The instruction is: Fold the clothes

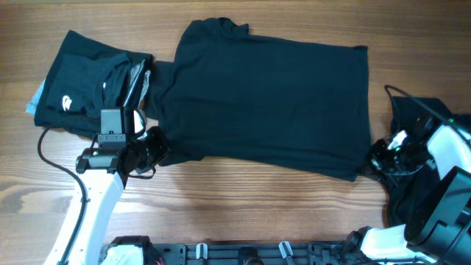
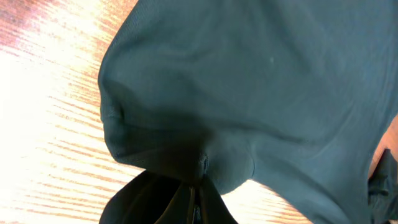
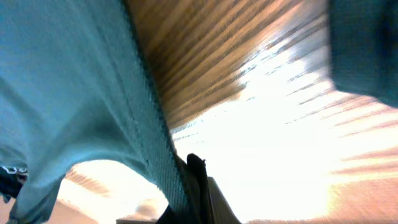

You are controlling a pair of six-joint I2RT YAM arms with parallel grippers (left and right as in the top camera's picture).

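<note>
At shirt near corners: left claw raised, right claw low, both pinched tight on its hem.

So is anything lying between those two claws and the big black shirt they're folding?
Nothing visible. The left gripper is shut on one near corner of the shirt, and the right gripper is shut on the other. The shirt's upper face is bare, and the folded pile lies off to its side.

No words or numbers are legible. A small white logo marks the folded black fabric garment left of the spread black fabric shirt; too small to identify.
</note>
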